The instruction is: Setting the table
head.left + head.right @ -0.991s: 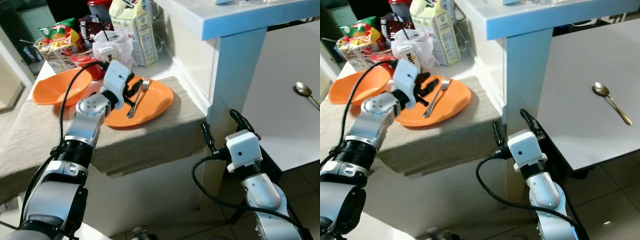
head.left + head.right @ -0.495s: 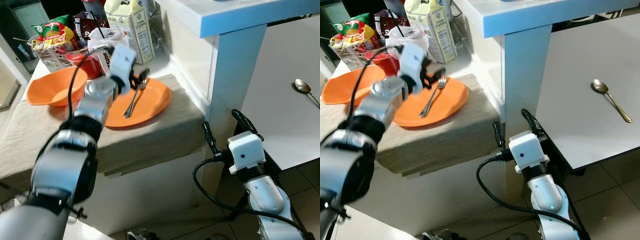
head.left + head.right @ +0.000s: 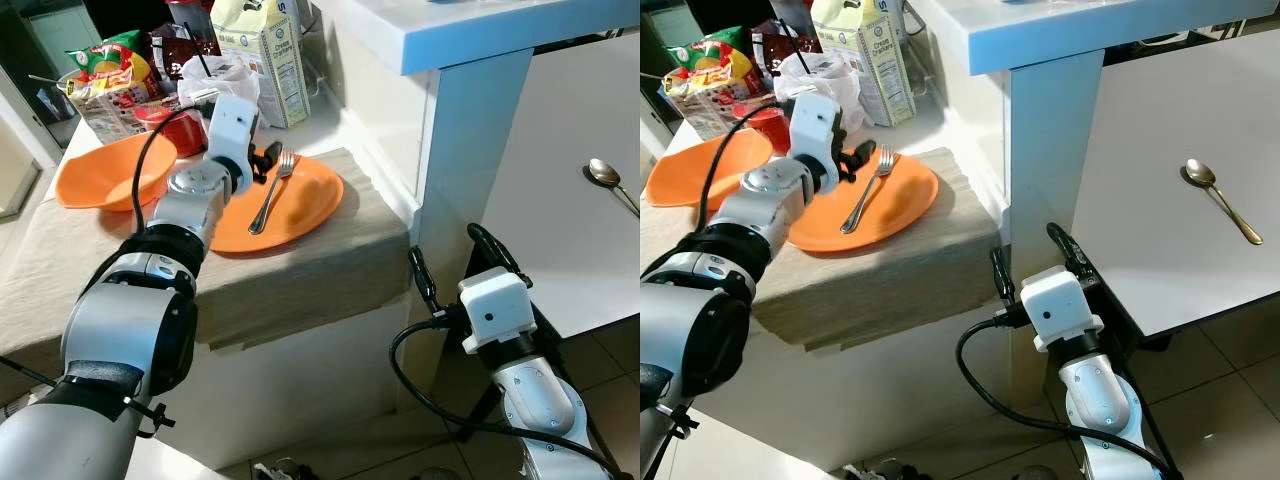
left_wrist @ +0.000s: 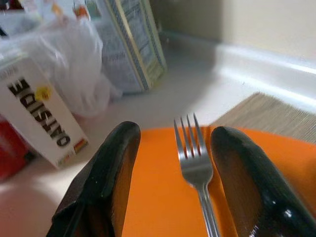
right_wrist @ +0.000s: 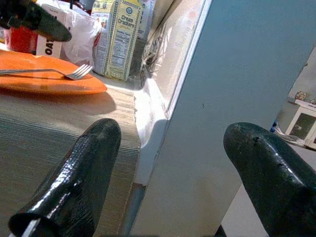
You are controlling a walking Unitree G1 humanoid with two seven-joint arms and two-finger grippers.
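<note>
A fork (image 3: 268, 190) is laid on an orange plate (image 3: 310, 205) on the cloth-covered counter (image 3: 300, 275). The left gripper (image 4: 170, 192) is held open just short of the fork's tines, gripping nothing. The right gripper (image 5: 168, 173) is held wide open, empty, beside the blue post (image 3: 465, 140).

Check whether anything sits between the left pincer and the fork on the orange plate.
Nothing visible does. The left pincer hangs open just above the orange plate, its fingers just short of the fork near the tines. The carton and plastic bag stand beyond the plate, out of the path.
</note>
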